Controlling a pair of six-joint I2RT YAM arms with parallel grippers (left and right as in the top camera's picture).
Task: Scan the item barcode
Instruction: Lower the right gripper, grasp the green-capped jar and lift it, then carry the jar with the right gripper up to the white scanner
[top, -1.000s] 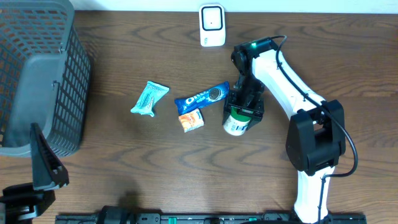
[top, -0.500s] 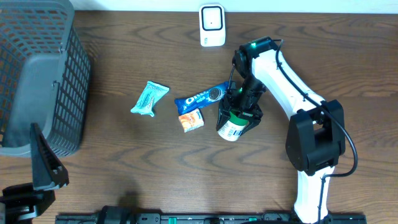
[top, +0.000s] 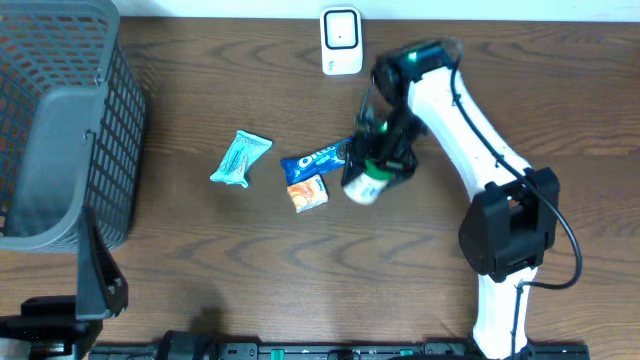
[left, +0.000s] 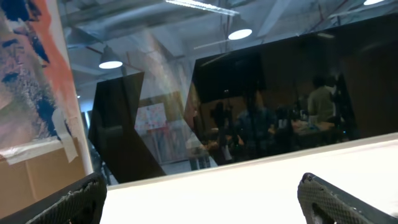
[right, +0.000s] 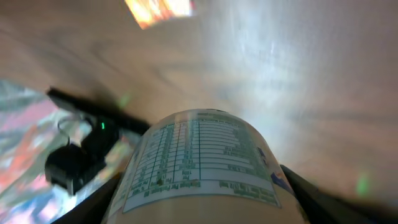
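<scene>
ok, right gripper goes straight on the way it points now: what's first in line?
Probably bare table, with the held can leading. The right gripper slants down-left in the overhead view; the orange packet lies beside that line, depth unclear.

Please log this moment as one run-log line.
right gripper: shut on container | left gripper: open, empty | container: apart from scanner

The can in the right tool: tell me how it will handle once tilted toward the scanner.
The can looks rigid, so the right tool probably won't dent it. Its smooth, round labelled wall may let it twist or slip in the grip. Laid down, it would likely roll.
</scene>
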